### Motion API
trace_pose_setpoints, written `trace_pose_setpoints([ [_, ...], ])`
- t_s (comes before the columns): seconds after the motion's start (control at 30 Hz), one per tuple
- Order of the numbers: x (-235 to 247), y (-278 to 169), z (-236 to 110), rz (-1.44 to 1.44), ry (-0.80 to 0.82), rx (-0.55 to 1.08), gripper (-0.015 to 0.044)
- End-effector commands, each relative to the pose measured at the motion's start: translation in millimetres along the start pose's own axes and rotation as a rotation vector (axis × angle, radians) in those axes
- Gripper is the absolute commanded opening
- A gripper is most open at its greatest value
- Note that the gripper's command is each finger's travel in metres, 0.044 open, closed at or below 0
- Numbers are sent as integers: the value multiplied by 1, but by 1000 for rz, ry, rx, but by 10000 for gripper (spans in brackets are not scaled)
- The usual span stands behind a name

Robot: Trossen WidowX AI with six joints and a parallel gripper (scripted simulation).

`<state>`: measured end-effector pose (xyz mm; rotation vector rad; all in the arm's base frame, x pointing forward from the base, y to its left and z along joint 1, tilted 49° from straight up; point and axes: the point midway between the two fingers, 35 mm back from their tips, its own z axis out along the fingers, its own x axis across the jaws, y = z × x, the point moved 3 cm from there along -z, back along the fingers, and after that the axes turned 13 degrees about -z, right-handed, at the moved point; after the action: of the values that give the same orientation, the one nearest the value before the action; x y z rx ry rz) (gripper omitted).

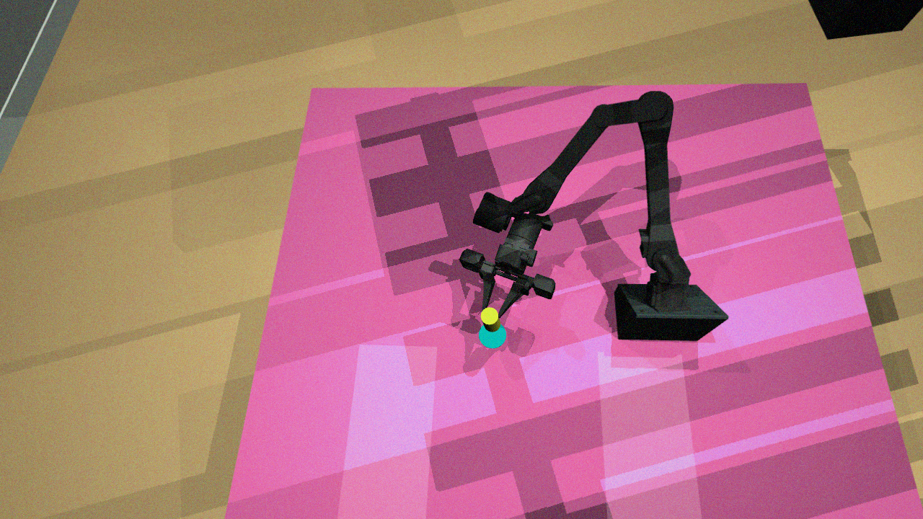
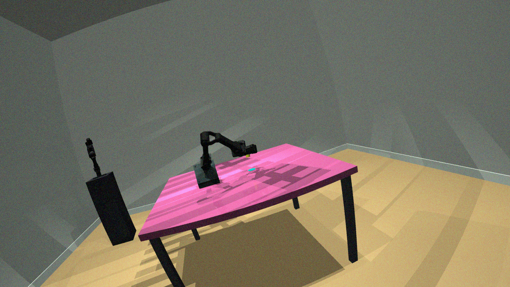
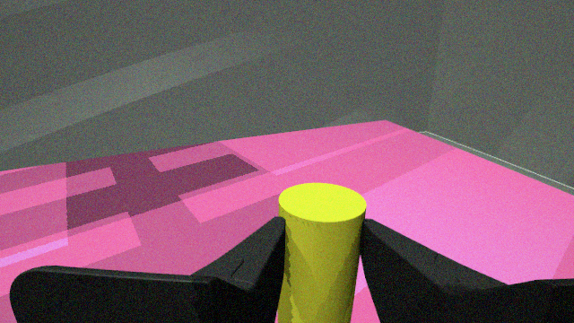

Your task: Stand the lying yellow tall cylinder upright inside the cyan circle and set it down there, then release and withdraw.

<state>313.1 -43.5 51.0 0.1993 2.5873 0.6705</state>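
I have the yellow cylinder (image 3: 321,251) clamped upright in the end effector (image 1: 498,314), one finger (image 3: 251,262) pressed to each side of it just below its top face. So the hard part is done as I read it: the cylinder is up off its side and standing vertical in my grip. From the top view it sits right over the cyan circle (image 1: 492,338), its top overlapping the circle's upper edge. The exterior view shows the cylinder (image 2: 247,156) held well above the cyan mark (image 2: 252,169) on the bench (image 2: 320,162), so it is not down yet. What I judge is left: lower it straight until the base meets the circle, let go, and back away.

Room is generous. The circle lies near the middle of the bench, far from every edge, and nothing else stands near it. The arm's base (image 1: 703,329) is well apart to one side. I can't see the cylinder's bottom in the wrist view, so I would go by the top view for centring during the descent.
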Motion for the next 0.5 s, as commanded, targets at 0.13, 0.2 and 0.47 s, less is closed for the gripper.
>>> trace_pose_setpoints([
  [0.13, 2, 1, -5, -35, -36, -37, 105],
  [0.2, 2, 1, -5, -35, -36, -37, 105],
  [0.47, 2, 1, -5, -35, -36, -37, 105],
])
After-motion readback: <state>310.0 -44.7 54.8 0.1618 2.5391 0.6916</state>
